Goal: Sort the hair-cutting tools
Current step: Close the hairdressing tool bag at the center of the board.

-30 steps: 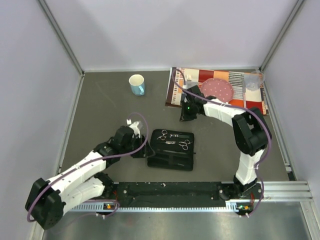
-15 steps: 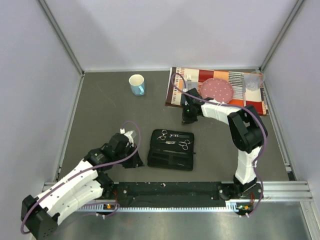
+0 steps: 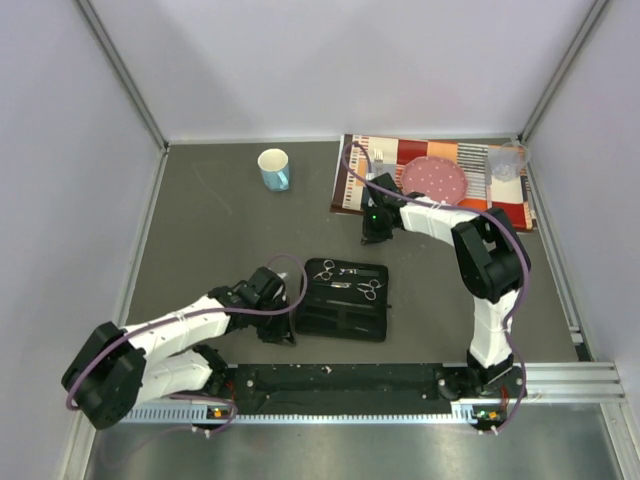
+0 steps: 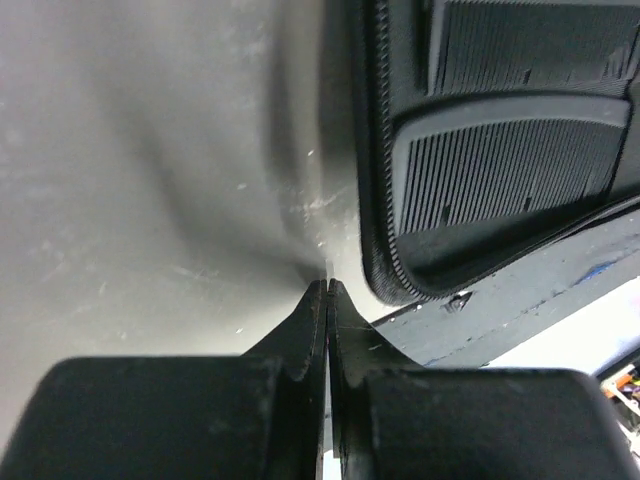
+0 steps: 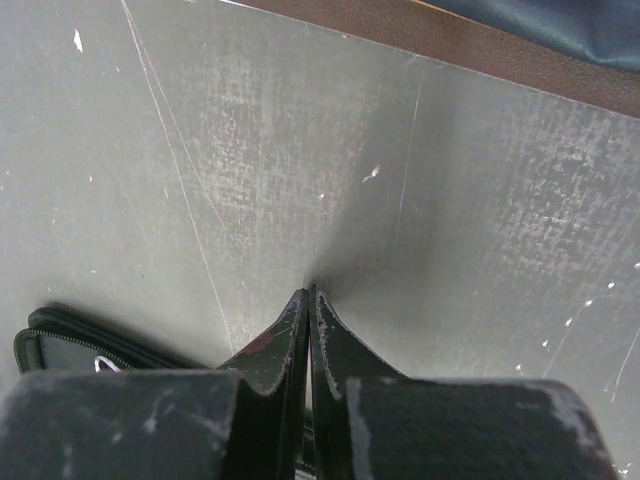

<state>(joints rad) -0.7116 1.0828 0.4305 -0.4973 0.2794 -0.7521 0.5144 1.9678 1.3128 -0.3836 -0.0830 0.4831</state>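
Observation:
An open black zip case (image 3: pixel 343 299) lies at the table's middle. Two small silver scissors lie in its far half, one at the left (image 3: pixel 327 268) and one at the right (image 3: pixel 371 290). Dark ribbed shapes (image 4: pixel 500 165) fill its near half; I cannot tell if they are the combs. My left gripper (image 3: pixel 283 326) is shut and empty, tips on the table just left of the case's near corner (image 4: pixel 400 285). My right gripper (image 3: pixel 368 236) is shut and empty, tips on the table beyond the case, whose corner shows in the right wrist view (image 5: pixel 60 345).
A blue-and-white cup (image 3: pixel 274 168) stands at the back left. A striped placemat (image 3: pixel 470 205) at the back right holds a pink plate (image 3: pixel 434 180), a clear glass (image 3: pixel 506 162) and a fork (image 3: pixel 380 160). A black rail (image 3: pixel 340 385) runs along the near edge.
My left gripper has moved nearer, down along the case's left edge to its near corner. My right gripper has stayed in place, its arm shifting slightly.

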